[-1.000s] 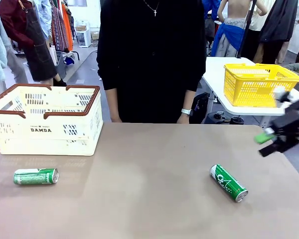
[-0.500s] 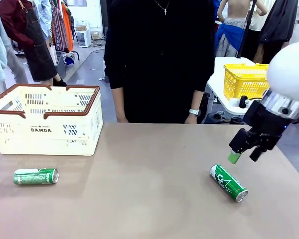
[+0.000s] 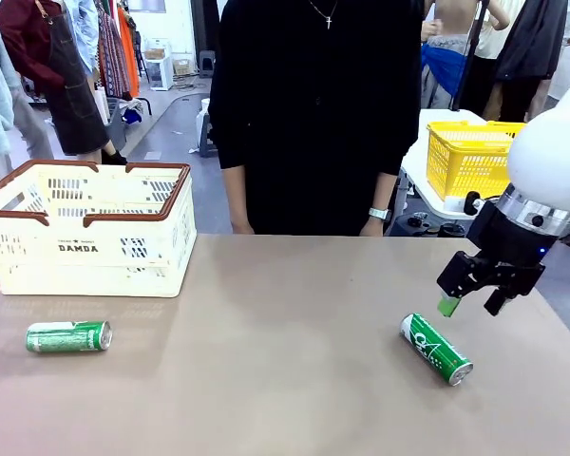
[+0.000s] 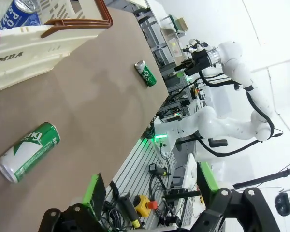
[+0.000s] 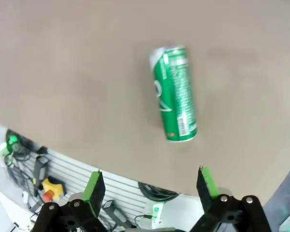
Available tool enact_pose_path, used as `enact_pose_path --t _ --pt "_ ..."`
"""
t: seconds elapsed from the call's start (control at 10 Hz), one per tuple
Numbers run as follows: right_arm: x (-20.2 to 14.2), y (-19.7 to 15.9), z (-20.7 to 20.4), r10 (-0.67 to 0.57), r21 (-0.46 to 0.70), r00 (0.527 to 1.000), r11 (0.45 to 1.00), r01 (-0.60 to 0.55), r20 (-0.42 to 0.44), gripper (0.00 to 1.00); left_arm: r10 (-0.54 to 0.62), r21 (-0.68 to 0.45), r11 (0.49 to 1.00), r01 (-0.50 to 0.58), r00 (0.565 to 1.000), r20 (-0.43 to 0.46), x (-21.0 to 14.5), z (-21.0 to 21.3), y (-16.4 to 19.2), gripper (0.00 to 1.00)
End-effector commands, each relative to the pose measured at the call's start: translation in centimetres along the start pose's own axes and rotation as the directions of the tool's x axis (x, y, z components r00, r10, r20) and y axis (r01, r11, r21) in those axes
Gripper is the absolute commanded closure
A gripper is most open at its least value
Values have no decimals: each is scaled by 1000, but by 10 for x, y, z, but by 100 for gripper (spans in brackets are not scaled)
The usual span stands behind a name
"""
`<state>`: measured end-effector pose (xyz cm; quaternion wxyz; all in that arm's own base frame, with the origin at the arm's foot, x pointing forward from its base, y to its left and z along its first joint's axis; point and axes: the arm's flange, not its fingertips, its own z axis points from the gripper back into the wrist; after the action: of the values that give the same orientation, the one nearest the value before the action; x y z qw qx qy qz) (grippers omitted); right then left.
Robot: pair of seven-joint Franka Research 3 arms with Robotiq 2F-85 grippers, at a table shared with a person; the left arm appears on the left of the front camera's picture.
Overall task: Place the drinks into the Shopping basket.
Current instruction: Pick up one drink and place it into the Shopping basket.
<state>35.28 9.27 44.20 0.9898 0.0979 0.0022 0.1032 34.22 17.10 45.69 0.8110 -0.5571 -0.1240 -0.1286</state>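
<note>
Right hand (image 3: pixel 471 305) swung in just above green can (image 3: pixel 436 349)

White rounded arm (image 3: pixel 557 152), silver wrist ring (image 3: pixel 536 211), black right hand (image 3: pixel 471 303), green pads (image 3: pixel 447 306).

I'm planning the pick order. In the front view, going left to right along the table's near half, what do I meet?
left green can, lying on its side → right green can, lying at an angle → right gripper, open, hovering just beyond that can.
</note>
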Motion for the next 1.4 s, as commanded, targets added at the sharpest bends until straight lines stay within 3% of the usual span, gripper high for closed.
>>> enact_pose_path --t 0.0,0.3,0.6,0.7,0.9,1.0,1.1,1.3 --pt "21 -2 -27 4 -138 998 990 5 61 0 9 2 1000 -9 1000 -4 -2 1 -3 0" --pt "38 -4 -60 -22 -127 994 991 35 103 0 9 2 1000 -9 1000 -4 -2 1 -3 0" --pt "47 -7 -88 -60 -128 994 989 70 87 0 9 2 1000 -9 1000 -4 -2 1 -3 0" --pt "48 -6 -92 -30 -116 996 992 40 86 0 9 2 1000 -9 1000 -4 -2 1 -3 0" --pt "55 -5 -107 218 -132 976 967 -217 0 0 9 2 1000 -9 1000 -4 -2 1 -3 0" --pt "54 -3 -111 317 -115 948 943 -314 10 0 9 2 1000 -9 1000 -4 -2 1 -3 0" --pt "53 -2 -114 369 -94 929 926 -365 20 0 9 2 1000 -9 1000 -4 -2 1 -3 0" --pt "51 -1 -120 359 -126 933 927 -354 16 0 9 2 1000 -9 1000 -4 -2 1 -3 0"
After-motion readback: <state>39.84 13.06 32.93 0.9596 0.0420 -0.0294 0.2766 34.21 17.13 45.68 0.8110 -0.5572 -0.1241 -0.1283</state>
